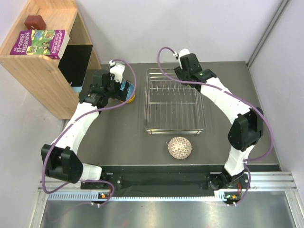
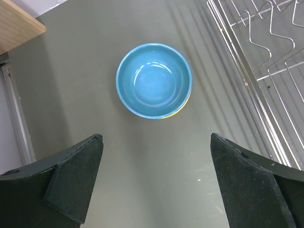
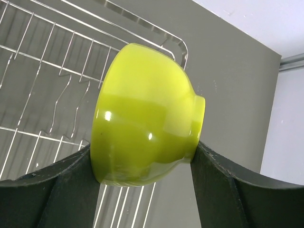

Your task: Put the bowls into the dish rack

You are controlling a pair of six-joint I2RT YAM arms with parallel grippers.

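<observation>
Over dish rack (image 1: 174,115), R gripper (image 3: 142,154) clamps yellow-green bowl (image 3: 142,109); L gripper (image 2: 156,137) spread wide, empty, above blue bowl (image 2: 153,80).

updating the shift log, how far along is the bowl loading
Nothing done: the dish rack holds no bowl. In hand: the right gripper grips the yellow-green bowl at the rack's corner. Remaining: the blue bowl under the open left gripper, plus the lattice bowl.
</observation>
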